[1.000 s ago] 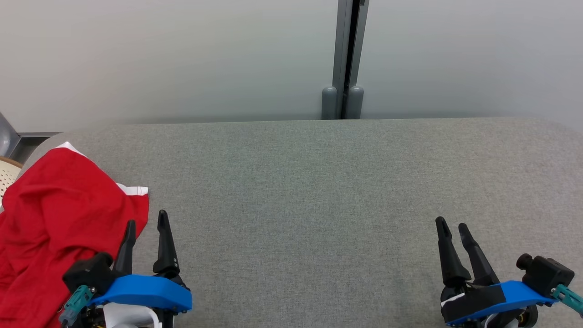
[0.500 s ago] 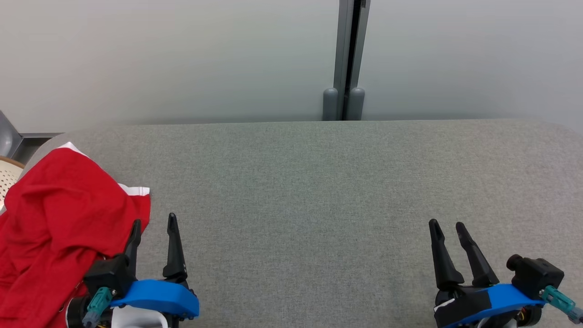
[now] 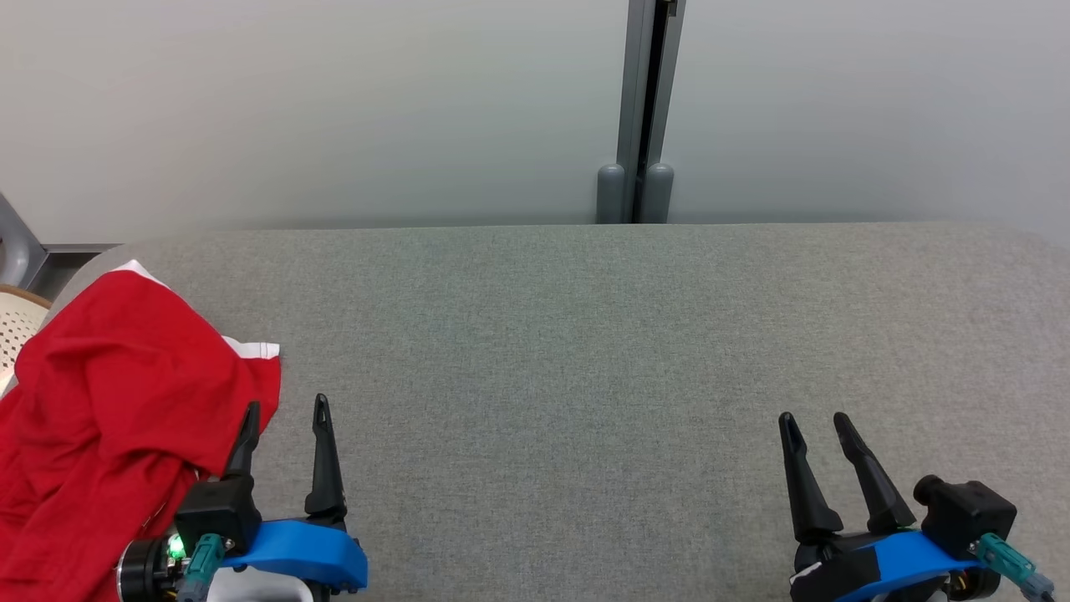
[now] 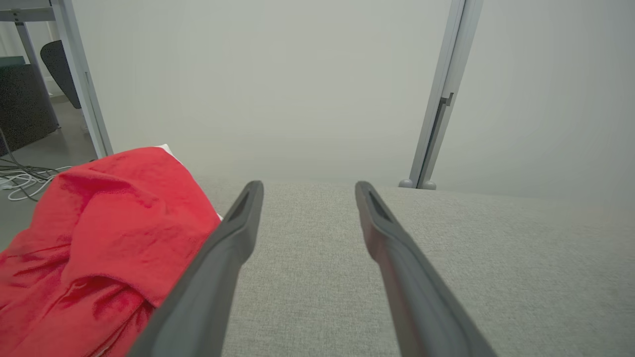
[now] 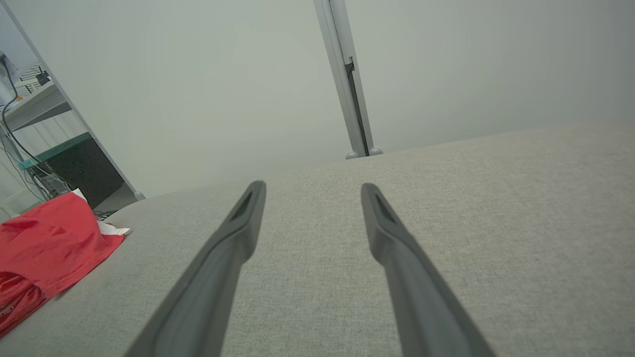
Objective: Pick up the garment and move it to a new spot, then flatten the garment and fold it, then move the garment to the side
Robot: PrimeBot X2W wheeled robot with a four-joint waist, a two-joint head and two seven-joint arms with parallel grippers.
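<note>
There is one red garment (image 3: 109, 401), one grey desk (image 3: 585, 351) and one grey post (image 3: 644, 109). There are two hands, a left hand (image 3: 286, 404) and a right hand (image 3: 812, 418), each with two dark fingers (image 3: 324, 456).

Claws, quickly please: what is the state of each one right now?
Left claw: open, holding nothing, next to the red garment.
Right claw: open, holding nothing.

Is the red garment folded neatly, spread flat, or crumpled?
Crumpled. The garment lies bunched in uneven folds at the left end of the grey surface, with a white edge showing; neither folded nor flat.
</note>
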